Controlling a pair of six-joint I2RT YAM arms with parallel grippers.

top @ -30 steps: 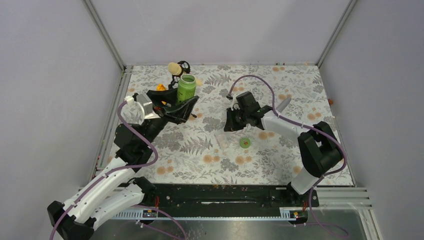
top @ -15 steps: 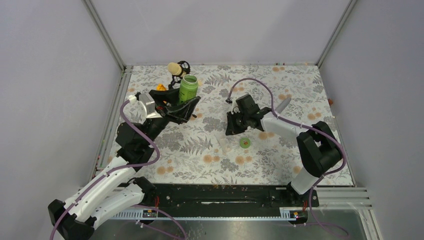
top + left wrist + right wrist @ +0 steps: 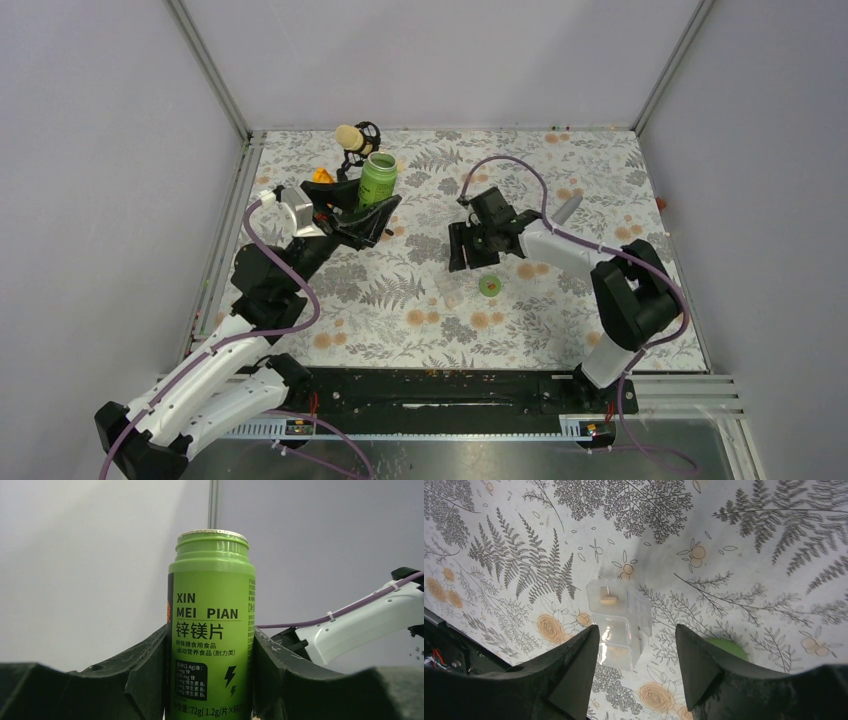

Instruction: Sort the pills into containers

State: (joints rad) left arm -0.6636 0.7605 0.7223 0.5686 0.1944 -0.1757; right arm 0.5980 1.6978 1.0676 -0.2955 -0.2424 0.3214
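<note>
While left hand (image 3: 210,636) grips bottle (image 3: 211,585), right hand (image 3: 636,631) open near containers (image 3: 617,603)

We note the mat (image 3: 400,300): white ground, grey fern fronds, orange-peach roses scattered to every edge. Bottle (image 3: 212,630), toward the mat's far left corner: lime green throughout, black lettering, a black panel low on the label, two black lightning bolts, a sliver of orange at the label's left margin. Cap (image 3: 490,285), near the mat's middle: same green. Container (image 3: 619,625), beside the cap: colourless and see-through, fern print showing through it; tan pills (image 3: 608,600) inside. Left arm (image 3: 215,370) and right arm (image 3: 560,250): white shells, black joints. Cables (image 3: 505,160): purple. Walls (image 3: 440,60): pale grey.
</note>
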